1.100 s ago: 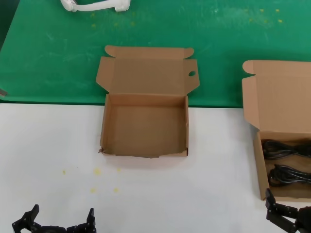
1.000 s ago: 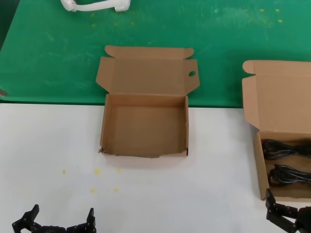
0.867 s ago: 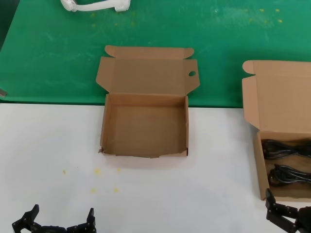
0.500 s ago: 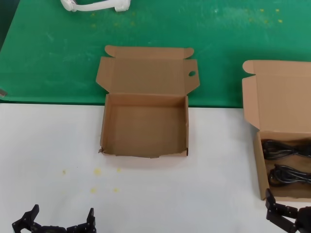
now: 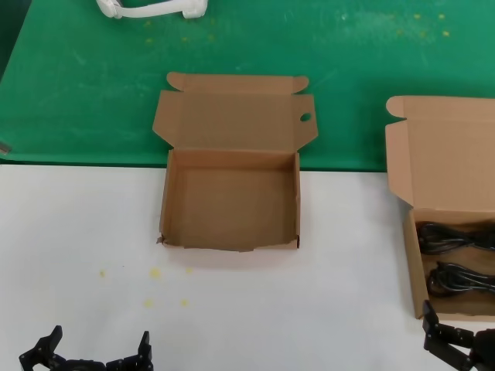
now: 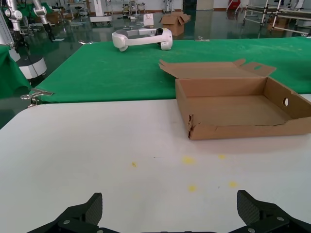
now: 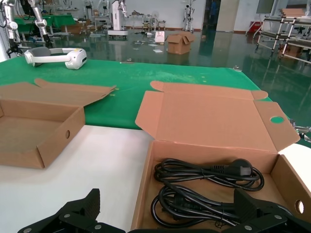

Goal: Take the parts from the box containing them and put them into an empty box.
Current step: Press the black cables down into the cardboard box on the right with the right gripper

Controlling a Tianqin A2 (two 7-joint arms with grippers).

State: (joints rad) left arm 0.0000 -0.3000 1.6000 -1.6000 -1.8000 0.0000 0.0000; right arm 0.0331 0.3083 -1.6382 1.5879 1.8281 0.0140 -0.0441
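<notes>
Two coiled black power cables (image 5: 456,259) lie in the open cardboard box (image 5: 414,270) at the right edge of the head view; in the right wrist view the far cable (image 7: 209,171) and the near one (image 7: 204,204) show, the far one with its plug. The empty box (image 5: 230,199), with an oval hole (image 5: 305,117) in its lid, stands open in the middle; the left wrist view shows it too (image 6: 238,111). My right gripper (image 5: 464,344) is open, low at the near side of the cable box. My left gripper (image 5: 87,355) is open and empty over the white table near the front edge.
A white headset (image 5: 151,8) lies on the green mat (image 5: 93,77) at the back. Small yellow stains (image 5: 155,272) mark the white table (image 5: 77,232) between the left gripper and the empty box.
</notes>
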